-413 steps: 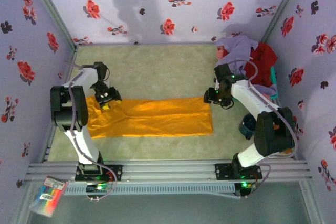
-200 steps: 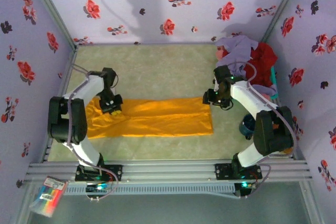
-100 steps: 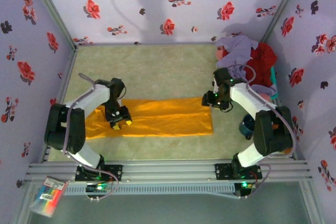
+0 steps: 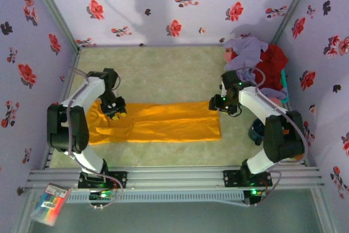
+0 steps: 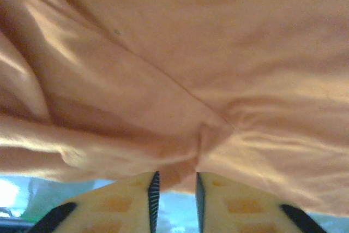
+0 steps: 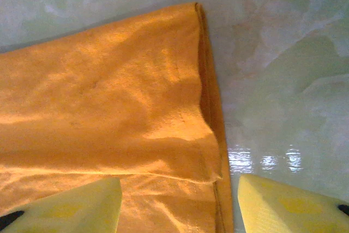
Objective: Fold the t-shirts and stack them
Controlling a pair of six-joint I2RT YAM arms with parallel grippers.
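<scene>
The large orange-yellow soft cloth t-shirt (image 4: 163,123) lay folded into a long strip across the pale mottled bench (image 4: 163,69). The left pincer (image 4: 113,107) sat over its left end, narrow, holding nothing. The right pincer (image 4: 221,103) stood wide astride its far right corner. A lavender cloth t-shirt (image 4: 248,47) and a red cloth t-shirt (image 4: 272,61) were heaped in the right rear corner.

Spread t-shirt (image 4: 163,123) flat on table (image 4: 163,69), across its near half; left gripper (image 4: 116,111) over shirt's left end; right gripper (image 4: 217,103) over its far right corner; heaped t-shirts (image 4: 256,55) far right, over basket (image 4: 284,84).
</scene>
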